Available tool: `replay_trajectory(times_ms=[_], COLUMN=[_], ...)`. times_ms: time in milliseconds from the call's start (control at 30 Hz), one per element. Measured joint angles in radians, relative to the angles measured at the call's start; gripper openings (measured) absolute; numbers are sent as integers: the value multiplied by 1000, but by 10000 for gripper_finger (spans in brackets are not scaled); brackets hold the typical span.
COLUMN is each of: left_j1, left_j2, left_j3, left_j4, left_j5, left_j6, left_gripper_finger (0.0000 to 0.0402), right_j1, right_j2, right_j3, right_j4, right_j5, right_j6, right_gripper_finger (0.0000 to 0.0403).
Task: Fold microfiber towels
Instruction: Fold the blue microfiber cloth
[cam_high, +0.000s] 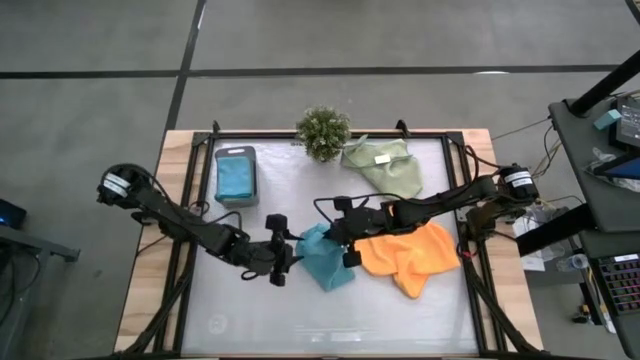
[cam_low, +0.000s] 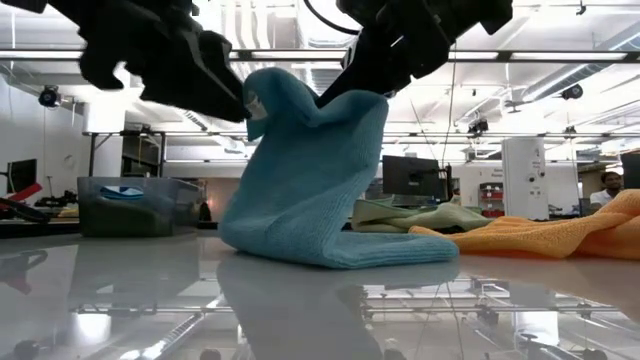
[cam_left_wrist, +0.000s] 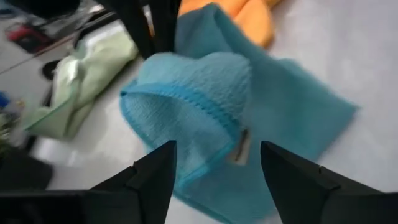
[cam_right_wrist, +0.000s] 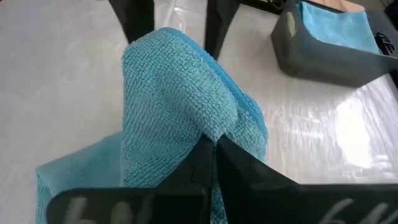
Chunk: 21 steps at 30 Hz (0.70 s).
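The step in hand seems to be a fold of the soft teal-blue microfiber towel (cam_high: 326, 257), which stands in the middle of the pale table (cam_high: 400, 320), partly lifted into a peak while its lower part lies flat on the surface. To do this fold well, the raised corner should probably be carried straight over the flat part and laid down edge on edge, slowly, so the cloth does not twist or drag toward the crumpled bright orange microfiber towel (cam_high: 410, 255) just beside it. The right gripper (cam_right_wrist: 211, 144) is above the peak and its fingers are closed tight on the top fold of the teal towel, so it holds the cloth up. The left gripper (cam_left_wrist: 217, 163) is just beside the same peak, and its 2 dark fingers (cam_left_wrist: 155, 171) stand wide apart with the cloth between them; it appears to hold nothing. A pale sage-green towel with a white tag (cam_high: 385, 165) lies at the far side of the table. Another teal cloth (cam_high: 236, 175) rests in the dark grey rectangular tray (cam_high: 236, 199).
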Motion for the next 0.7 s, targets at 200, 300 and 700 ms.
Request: replay_trajectory(times_ms=[200,300,700], left_j1=[0,1,2], left_j2=[23,22,-36], left_j3=[0,0,13], left_j4=[36,47,98], left_j5=[-48,-65,-1], left_j6=[-22,-23,-26], left_gripper_finger=[152,82,1], right_j1=[0,0,0], right_j2=[0,0,17], right_j3=[2,1,0], right_j4=[10,35,62], right_j5=[0,0,-10], right_j6=[24,51,53], right_gripper_finger=[9,9,19])
